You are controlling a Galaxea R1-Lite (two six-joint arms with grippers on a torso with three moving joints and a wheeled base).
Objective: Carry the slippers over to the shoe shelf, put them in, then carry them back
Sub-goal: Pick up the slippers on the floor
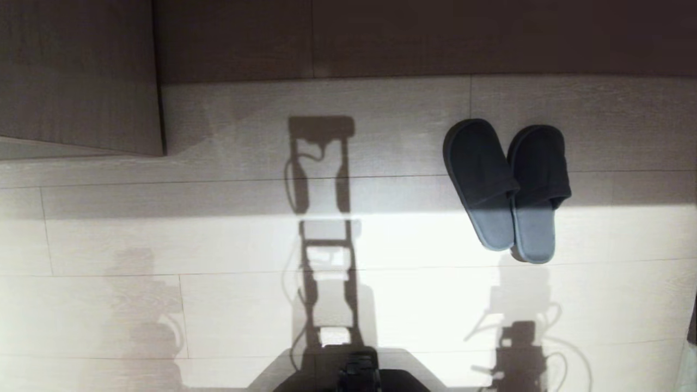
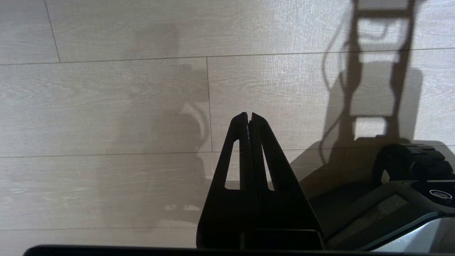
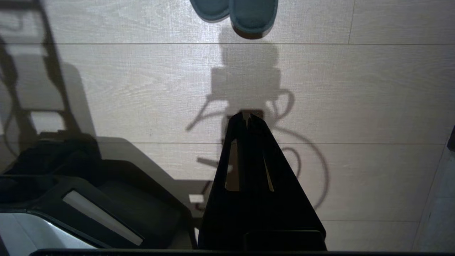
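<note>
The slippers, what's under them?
The slippers lie side by side, touching, on the pale wood floor, toes toward the dark wall board. Only floor planks show around them. The patch right beneath them is covered, so nothing there can be seen.

1. The floor (image 1: 381, 245) is pale wood-grain planks laid in long rows, with thin dark seams between them.
2. A dark brown wood-grain panel (image 1: 425, 38) runs along the far edge of the floor.
3. At the far left stands a grey-brown wood-grain cabinet side (image 1: 76, 71), its corner reaching out over the planks.
4. Strong light falls on the near planks; the far strip lies in shade.
</note>
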